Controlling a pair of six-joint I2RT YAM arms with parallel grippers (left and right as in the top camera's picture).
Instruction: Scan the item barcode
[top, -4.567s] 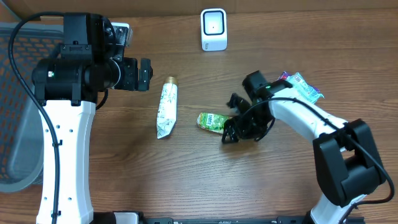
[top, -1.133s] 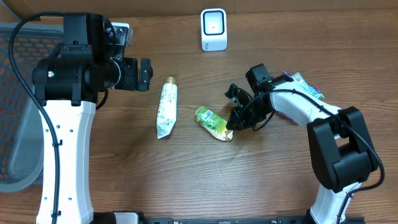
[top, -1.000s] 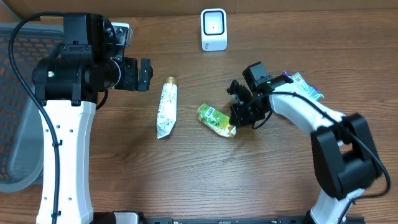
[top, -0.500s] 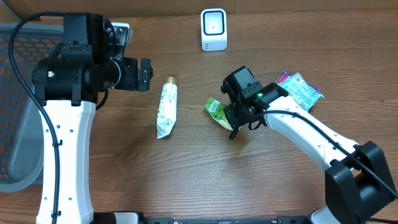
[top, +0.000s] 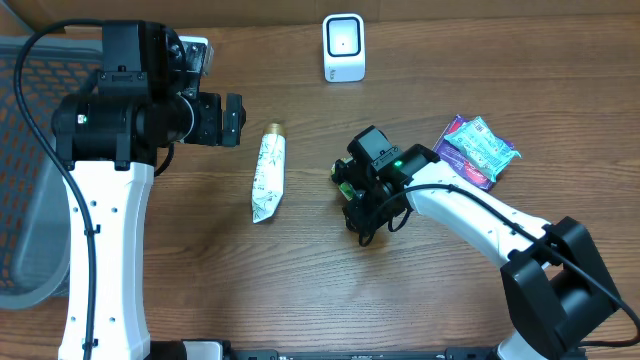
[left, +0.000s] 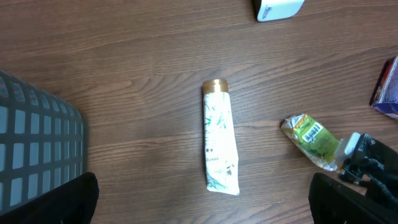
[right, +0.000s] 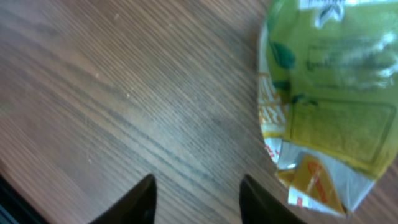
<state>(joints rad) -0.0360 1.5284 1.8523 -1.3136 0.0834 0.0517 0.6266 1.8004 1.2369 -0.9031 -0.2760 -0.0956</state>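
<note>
One green packet (right: 329, 81) lies just beside the right tool (right: 196, 202).

Table (top: 300, 290): brown wood, grain running side to side.
Far edge, middle: small white scanner (top: 343, 47), standing upright.
Left of centre: white tube (top: 268, 175) lying flat, gold cap toward the far edge.
Centre: green packet (left: 313, 139), barcode label up, right of the tube and apart from it.
Right: purple and green packets (top: 478, 148), overlapping.
</note>
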